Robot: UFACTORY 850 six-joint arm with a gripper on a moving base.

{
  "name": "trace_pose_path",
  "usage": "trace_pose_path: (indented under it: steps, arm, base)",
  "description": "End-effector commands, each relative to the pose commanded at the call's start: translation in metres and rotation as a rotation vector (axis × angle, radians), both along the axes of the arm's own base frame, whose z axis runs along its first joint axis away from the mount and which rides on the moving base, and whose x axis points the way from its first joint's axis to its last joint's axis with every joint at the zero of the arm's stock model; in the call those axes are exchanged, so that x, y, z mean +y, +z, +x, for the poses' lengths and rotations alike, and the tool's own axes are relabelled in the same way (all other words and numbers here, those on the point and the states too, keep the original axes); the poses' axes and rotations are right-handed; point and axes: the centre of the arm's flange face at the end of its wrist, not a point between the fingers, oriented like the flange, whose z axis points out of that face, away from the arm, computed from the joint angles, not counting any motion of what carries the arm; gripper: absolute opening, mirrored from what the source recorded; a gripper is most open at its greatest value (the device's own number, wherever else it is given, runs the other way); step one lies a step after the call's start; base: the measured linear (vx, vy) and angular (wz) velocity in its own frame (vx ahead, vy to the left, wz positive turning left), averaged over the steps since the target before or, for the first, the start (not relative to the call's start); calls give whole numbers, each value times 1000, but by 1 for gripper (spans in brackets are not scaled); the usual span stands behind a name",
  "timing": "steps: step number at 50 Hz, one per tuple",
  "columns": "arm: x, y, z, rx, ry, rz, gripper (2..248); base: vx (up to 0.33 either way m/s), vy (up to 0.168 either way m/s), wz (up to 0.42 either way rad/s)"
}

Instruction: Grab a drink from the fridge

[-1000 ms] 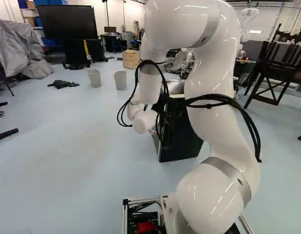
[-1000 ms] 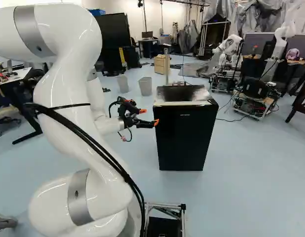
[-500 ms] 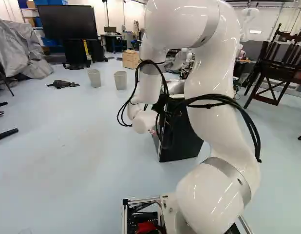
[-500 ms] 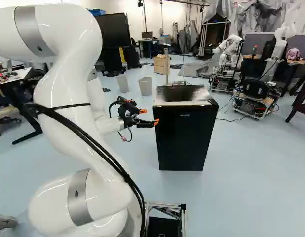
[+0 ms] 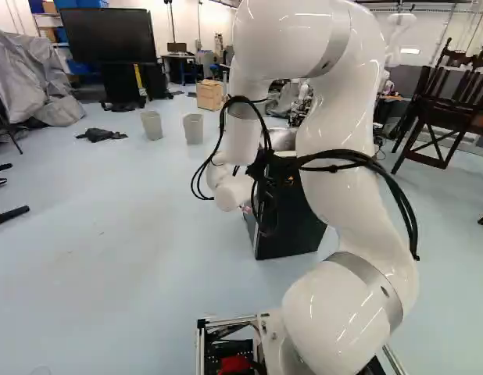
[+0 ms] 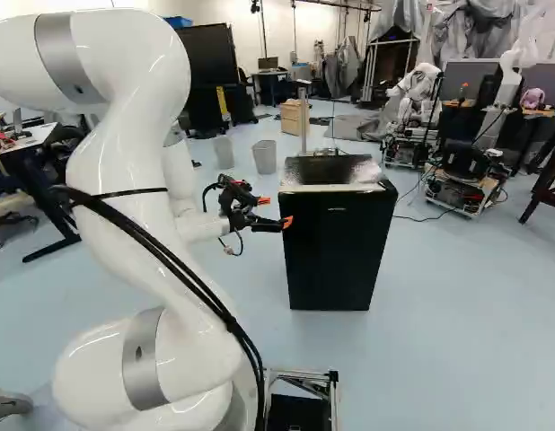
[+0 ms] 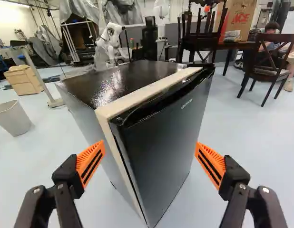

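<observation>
Door [image 7: 166, 142] closes off the fridge [image 7: 137, 73]; two bins [image 6: 265, 158] beyond.

The fridge [image 7: 161, 133] has a glossy black top and a smooth, softly reflective dark door. The arm [image 6: 125, 180] is shiny, smooth white with dull, metal-looking bands [image 6: 145, 359]. Orange pads [image 7: 92, 161] on the tool [image 6: 275, 212] look ribbed and matt. At the upper left of the left base view, grey cloth [image 5: 30, 70] bunches in folds. The pale floor [image 5: 109, 234] looks smooth, with a faint sheen.
</observation>
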Motion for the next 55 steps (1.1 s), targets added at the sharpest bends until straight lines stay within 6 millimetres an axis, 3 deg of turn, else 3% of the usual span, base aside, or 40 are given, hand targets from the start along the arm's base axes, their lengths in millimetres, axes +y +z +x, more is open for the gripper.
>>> trace_pose_path:
  steps: [55]
  arm:
    - [-8, -2, 30, -28, -42, 11, 247]
  base:
    - [0, 0, 0]
